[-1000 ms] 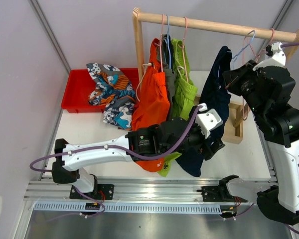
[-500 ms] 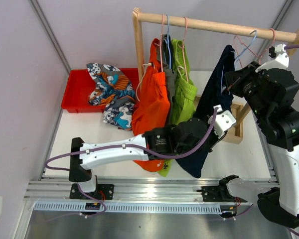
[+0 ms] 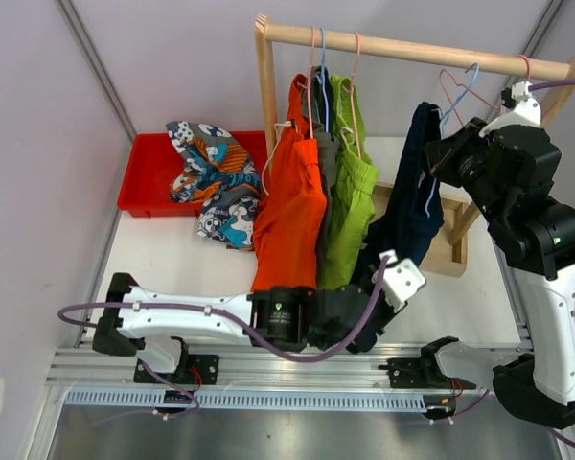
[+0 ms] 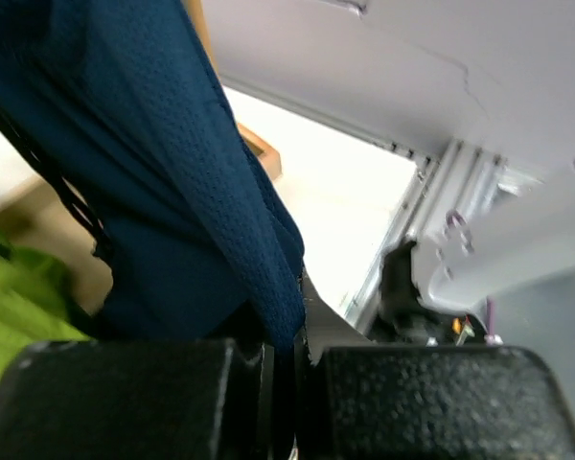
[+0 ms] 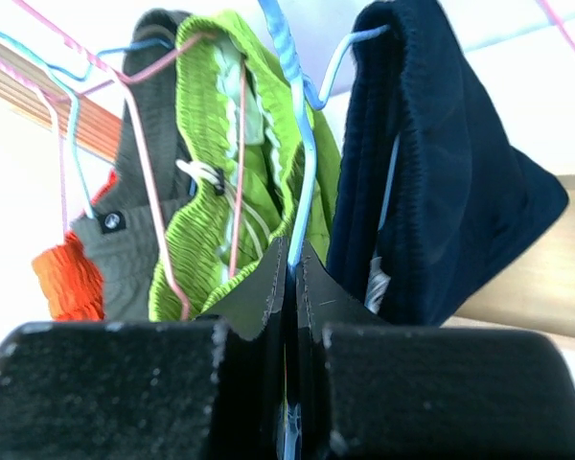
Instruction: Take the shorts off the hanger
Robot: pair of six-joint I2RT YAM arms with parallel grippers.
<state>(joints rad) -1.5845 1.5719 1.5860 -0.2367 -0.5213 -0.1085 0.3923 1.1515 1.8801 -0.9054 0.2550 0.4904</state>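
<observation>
The dark navy shorts (image 3: 414, 196) hang from a blue hanger (image 3: 460, 86) below the wooden rail (image 3: 412, 50). My left gripper (image 3: 372, 309) is shut on their lower hem, and in the left wrist view the navy fabric (image 4: 163, 192) runs down between the left gripper's (image 4: 287, 383) closed fingers. Up beside the waistband, my right gripper (image 3: 439, 153) is shut on the blue hanger wire (image 5: 302, 144), which passes between the right gripper's (image 5: 289, 278) pads. Orange shorts (image 3: 292, 211), grey shorts (image 5: 134, 240) and lime green shorts (image 3: 350, 192) hang to the left.
A red bin (image 3: 149, 177) at the back left holds the printed shorts (image 3: 211, 182). A bare pink hanger (image 3: 446, 84) hangs next to the blue one. The rack's wooden post (image 3: 266, 86) and its base (image 3: 452, 244) stand on the white table.
My left gripper closed on the navy shorts' hem and moved toward the near edge, drawing the fabric down. The right gripper with the blue hanger stayed nearly still.
</observation>
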